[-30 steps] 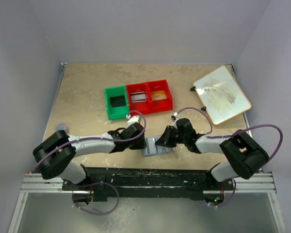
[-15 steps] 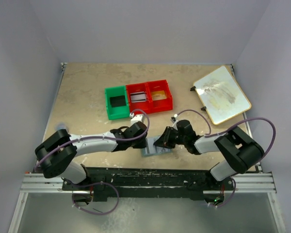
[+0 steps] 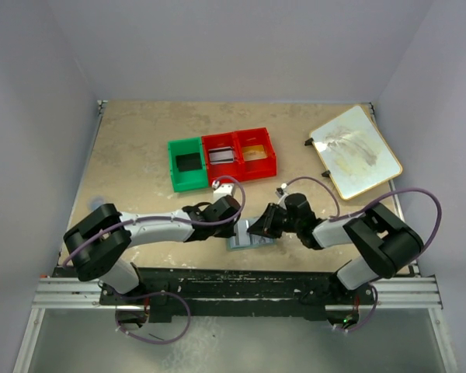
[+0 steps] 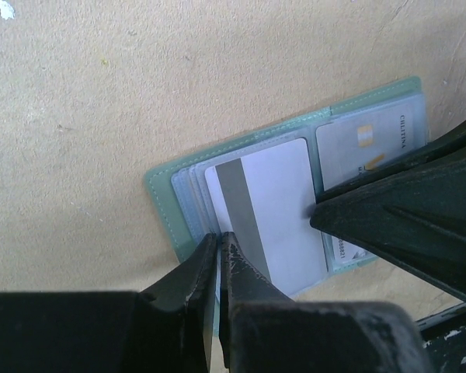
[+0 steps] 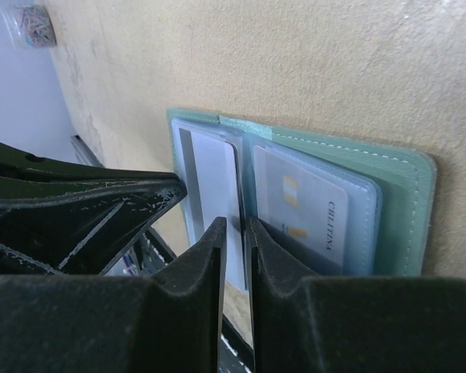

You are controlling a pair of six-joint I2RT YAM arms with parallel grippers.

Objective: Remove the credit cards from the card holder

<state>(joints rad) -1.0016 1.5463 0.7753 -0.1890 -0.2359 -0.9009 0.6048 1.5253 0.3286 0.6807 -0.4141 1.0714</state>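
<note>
The card holder point(image 3: 245, 236) lies open near the table's front edge, with a green rim point(image 4: 161, 198) and pale blue pockets. A white card with a grey stripe point(image 4: 268, 214) sits in its left pocket. A second card with gold marks point(image 4: 369, 148) sits in the right pocket. My left gripper point(image 4: 219, 237) is shut on the holder's left side beside the striped card. My right gripper point(image 5: 236, 225) is shut on the striped card's point(image 5: 210, 179) inner edge, next to the second card point(image 5: 318, 210). The two grippers meet over the holder.
A green bin point(image 3: 187, 165) and a red two-part bin point(image 3: 239, 155) holding items stand behind the holder. A large cream board point(image 3: 355, 151) lies at the back right. The table's front edge and the metal rail run just below the holder.
My left gripper has slid right onto the holder's edge. My right gripper has edged slightly right against the striped card. The holder has stayed put.
</note>
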